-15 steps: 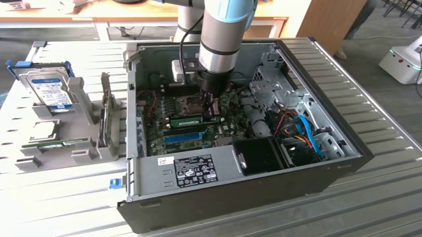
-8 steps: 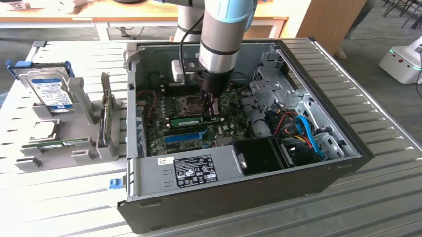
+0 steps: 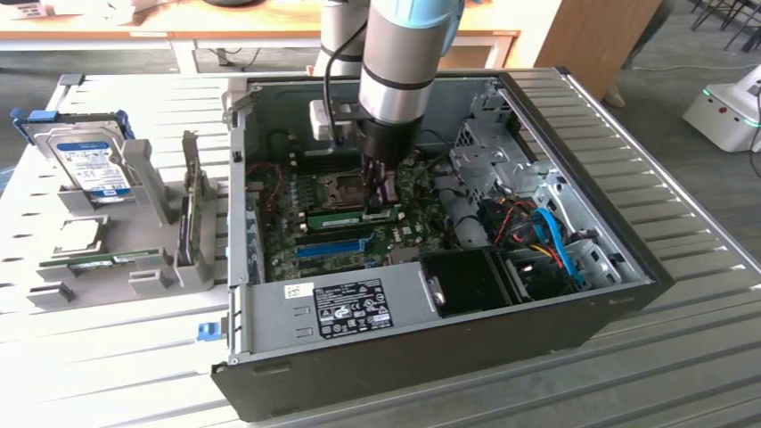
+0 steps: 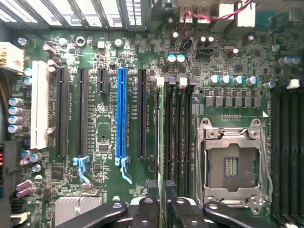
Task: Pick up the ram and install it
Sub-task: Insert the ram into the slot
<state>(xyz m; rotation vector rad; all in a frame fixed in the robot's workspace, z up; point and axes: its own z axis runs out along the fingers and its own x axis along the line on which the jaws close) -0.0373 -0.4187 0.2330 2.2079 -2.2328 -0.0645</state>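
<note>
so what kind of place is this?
Looks like a robotics lab or workshop bench: an open desktop PC case on a slatted metal table, a hard drive in a grey fixture beside it, wooden desks behind.

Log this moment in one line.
stage: install | gripper: shut on ram | ram: on edge at memory slots, beside CPU socket | seated: cannot tell
</note>
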